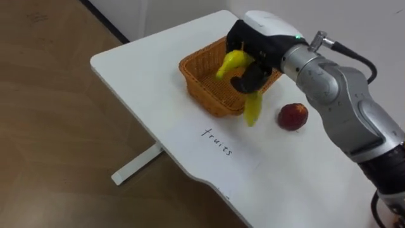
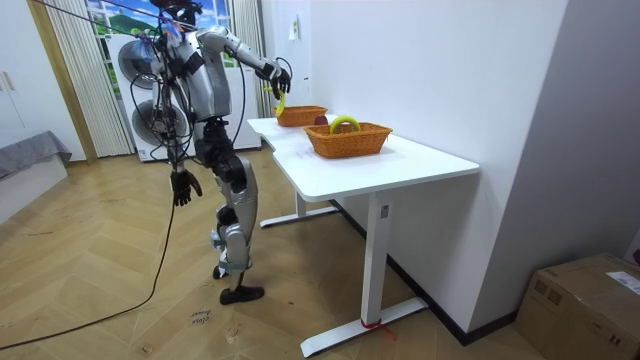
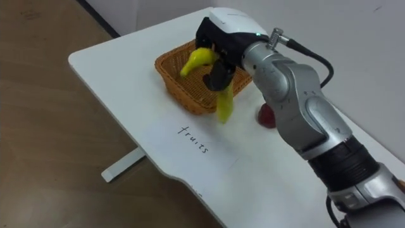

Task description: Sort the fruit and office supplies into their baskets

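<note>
My right hand (image 1: 256, 47) is shut on a yellow banana (image 1: 235, 62) and holds it just above the woven fruit basket (image 1: 202, 79) at the table's far left. The banana's lower end hangs over the basket's near rim. No fruit shows in the part of the basket I can see. A red apple (image 1: 293, 116) lies on the white table (image 1: 158, 76), right of the basket and below my forearm. In the room view my left hand (image 2: 182, 187) hangs open at my side, away from the table.
The word "fruits" (image 1: 218, 142) is written on the table in front of the basket. A second woven basket (image 2: 348, 140) with a yellow-green object (image 2: 345, 124) in it stands further along the table. A wall runs behind the table. A cardboard box (image 2: 585, 300) sits on the floor.
</note>
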`<state>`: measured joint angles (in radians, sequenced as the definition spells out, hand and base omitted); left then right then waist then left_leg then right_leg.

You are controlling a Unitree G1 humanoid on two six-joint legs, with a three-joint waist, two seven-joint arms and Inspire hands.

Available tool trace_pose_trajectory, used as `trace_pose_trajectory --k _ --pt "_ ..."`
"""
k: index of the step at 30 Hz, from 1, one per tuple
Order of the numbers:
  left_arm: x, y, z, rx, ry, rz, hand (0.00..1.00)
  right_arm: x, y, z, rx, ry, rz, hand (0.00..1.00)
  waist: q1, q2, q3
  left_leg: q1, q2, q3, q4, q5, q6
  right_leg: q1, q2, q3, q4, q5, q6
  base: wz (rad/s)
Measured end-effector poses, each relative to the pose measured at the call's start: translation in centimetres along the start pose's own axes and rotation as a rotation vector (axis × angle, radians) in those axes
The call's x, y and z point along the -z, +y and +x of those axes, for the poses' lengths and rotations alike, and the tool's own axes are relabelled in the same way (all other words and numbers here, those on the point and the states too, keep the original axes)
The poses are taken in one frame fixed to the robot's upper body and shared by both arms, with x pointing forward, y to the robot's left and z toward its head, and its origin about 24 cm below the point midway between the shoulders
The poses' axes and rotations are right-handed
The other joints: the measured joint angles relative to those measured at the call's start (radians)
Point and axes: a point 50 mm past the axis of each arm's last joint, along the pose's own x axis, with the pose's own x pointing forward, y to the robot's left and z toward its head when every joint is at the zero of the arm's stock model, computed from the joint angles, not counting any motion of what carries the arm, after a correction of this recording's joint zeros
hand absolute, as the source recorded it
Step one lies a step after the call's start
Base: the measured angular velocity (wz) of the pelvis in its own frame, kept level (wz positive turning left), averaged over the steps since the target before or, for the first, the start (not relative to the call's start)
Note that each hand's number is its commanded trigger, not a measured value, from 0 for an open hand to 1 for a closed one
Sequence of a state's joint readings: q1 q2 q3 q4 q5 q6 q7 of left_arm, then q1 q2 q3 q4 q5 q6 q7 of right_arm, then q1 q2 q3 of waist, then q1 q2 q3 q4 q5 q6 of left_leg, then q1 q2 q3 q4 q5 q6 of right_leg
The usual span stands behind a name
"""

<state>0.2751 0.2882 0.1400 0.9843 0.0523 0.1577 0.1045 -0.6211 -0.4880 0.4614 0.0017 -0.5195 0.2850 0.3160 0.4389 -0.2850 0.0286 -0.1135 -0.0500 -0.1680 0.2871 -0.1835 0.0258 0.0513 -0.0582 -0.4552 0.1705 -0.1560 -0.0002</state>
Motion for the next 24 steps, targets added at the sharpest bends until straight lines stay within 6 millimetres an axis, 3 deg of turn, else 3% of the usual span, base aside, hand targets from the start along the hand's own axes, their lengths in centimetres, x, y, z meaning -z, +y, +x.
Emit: trace_pose_trajectory --k 24 --pt "-0.1 0.1 0.0 -0.001 -0.005 0.027 0.00 0.9 1.2 0.4 0.010 0.033 -0.009 0.00 0.009 0.002 0.0009 0.000 0.000 0.000 0.002 0.003 0.004 0.002 0.001 -0.002 0.001 0.000 0.000 0.00"
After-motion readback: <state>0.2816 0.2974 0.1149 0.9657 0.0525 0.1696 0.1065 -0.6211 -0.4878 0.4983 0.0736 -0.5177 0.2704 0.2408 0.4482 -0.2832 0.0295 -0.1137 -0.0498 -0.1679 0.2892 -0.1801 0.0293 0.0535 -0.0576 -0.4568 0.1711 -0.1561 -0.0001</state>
